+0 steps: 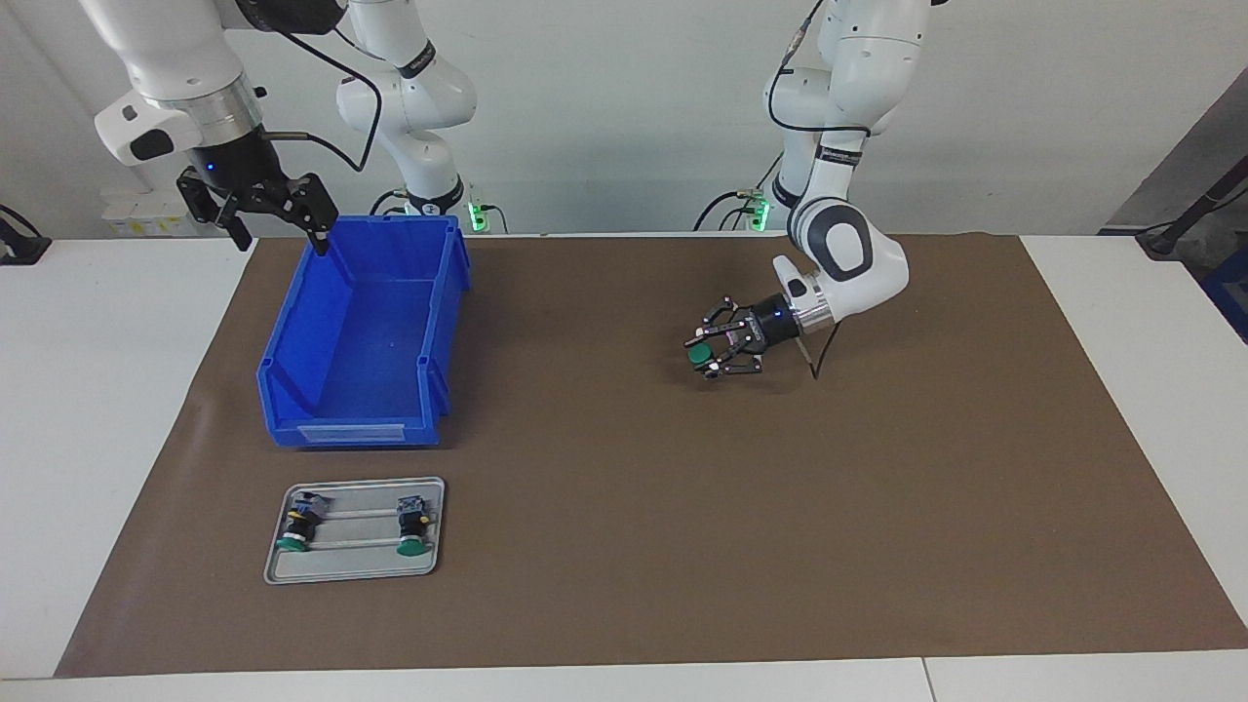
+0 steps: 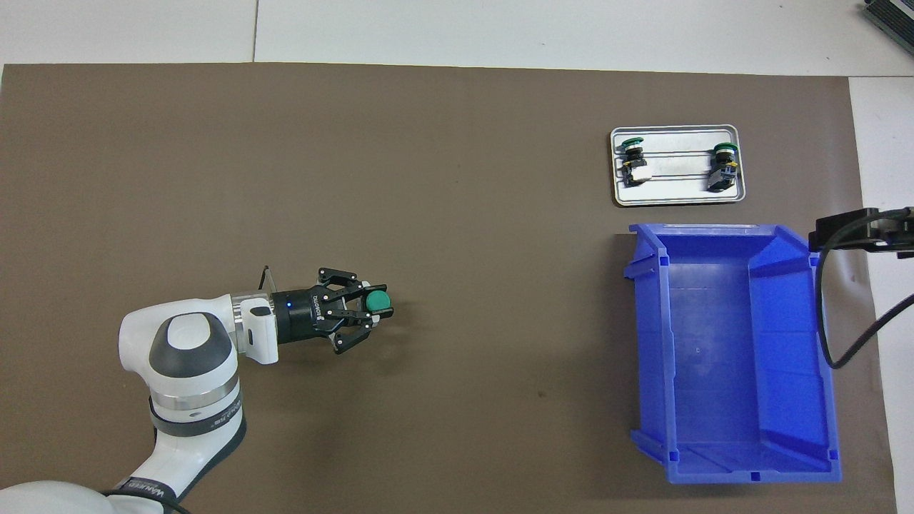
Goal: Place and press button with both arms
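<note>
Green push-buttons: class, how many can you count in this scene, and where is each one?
3. Two lie on the metal tray: one at each end. The third is held by the left gripper over the brown mat. None appears hidden.

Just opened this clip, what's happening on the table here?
The left gripper holds a green-capped button over the bare brown mat, cap pointing up. The right gripper waits, open, above the corner of the empty blue bin nearest the robots. Two more buttons lie on a small grey tray just past the bin, farther from the robots. Nothing has been pressed yet.
</note>
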